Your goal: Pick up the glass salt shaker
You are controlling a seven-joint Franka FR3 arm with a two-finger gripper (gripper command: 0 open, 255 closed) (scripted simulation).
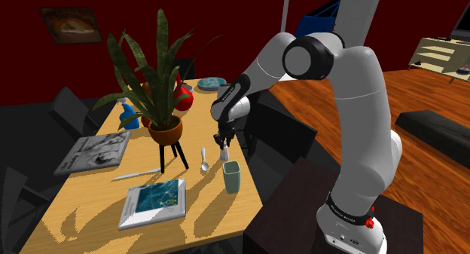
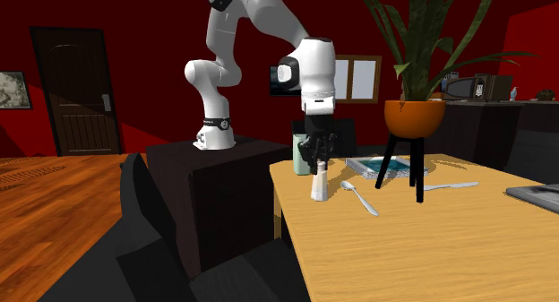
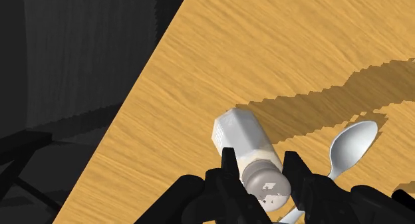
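The salt shaker (image 1: 224,151) (image 2: 319,184) (image 3: 241,137) is whitish with a grey perforated cap. It stands upright on the wooden table (image 1: 90,207) near the table edge closest to the stand. My black gripper (image 1: 224,139) (image 2: 319,159) (image 3: 261,160) hangs straight above it, pointing down. In the wrist view the two fingers (image 3: 229,164) stand apart on either side of the cap without visibly touching it. The shaker rests on the table and is not lifted.
A spoon (image 1: 203,160) (image 2: 359,198) (image 3: 352,146) lies just beside the shaker. A green cup (image 1: 231,177) (image 2: 300,153) stands nearby toward the stand. A potted plant on a black tripod (image 1: 166,132) (image 2: 414,117), a book (image 1: 154,201) and a magazine (image 1: 92,153) occupy the table.
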